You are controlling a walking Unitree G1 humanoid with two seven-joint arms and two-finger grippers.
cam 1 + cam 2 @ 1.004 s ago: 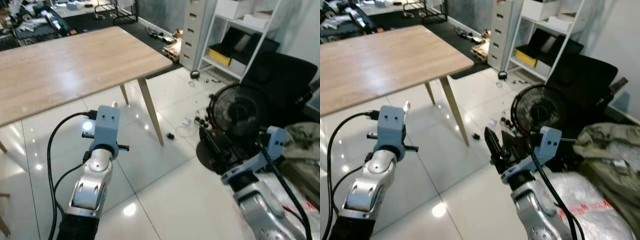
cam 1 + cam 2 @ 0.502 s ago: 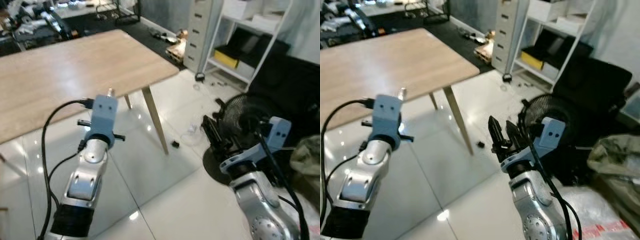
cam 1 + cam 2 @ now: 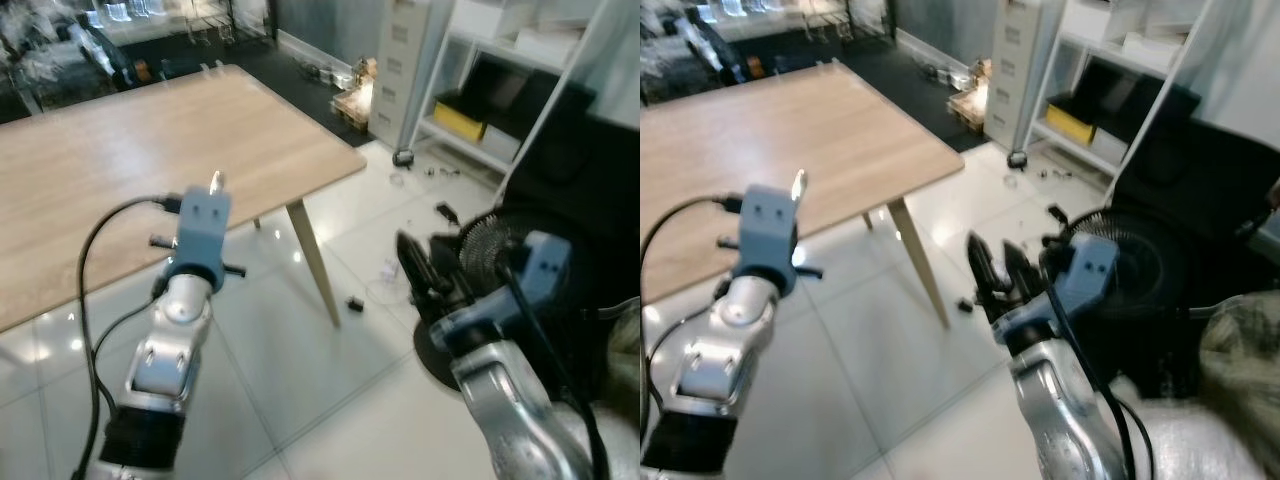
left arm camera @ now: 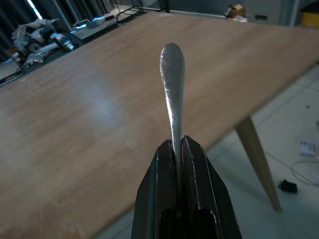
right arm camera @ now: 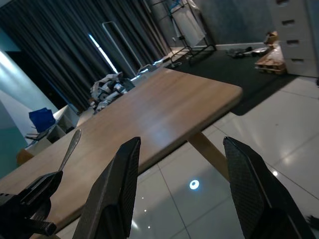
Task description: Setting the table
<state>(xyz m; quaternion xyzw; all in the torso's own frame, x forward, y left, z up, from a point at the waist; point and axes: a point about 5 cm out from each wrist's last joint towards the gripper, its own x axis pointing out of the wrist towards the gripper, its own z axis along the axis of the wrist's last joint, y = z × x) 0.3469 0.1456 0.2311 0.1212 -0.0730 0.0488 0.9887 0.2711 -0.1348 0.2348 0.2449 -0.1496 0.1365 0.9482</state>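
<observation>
My left gripper (image 4: 177, 145) is shut on a silver piece of cutlery (image 4: 172, 84), whose rounded end sticks out past the fingers. That end (image 3: 214, 181) shows above the blue wrist housing, level with the near edge of the bare wooden table (image 3: 110, 150). My right gripper (image 3: 995, 275) is open and holds nothing. It hangs over the white floor to the right of the table's corner leg (image 3: 314, 262). From the right wrist, its two fingers (image 5: 113, 195) frame the table's edge and leg, and the left gripper with the cutlery (image 5: 69, 149) is outside them, to the left.
A black floor fan (image 3: 492, 250) stands just behind my right arm. A white shelf with a yellow box (image 3: 460, 115) and a grey drawer cabinet (image 3: 400, 50) line the far wall. Small clutter and cables (image 3: 385, 272) lie on the tiles near the table leg.
The view has shifted and the table now looks closer. My left arm has risen, bringing the cutlery up to the table's edge. My right gripper stays open.
</observation>
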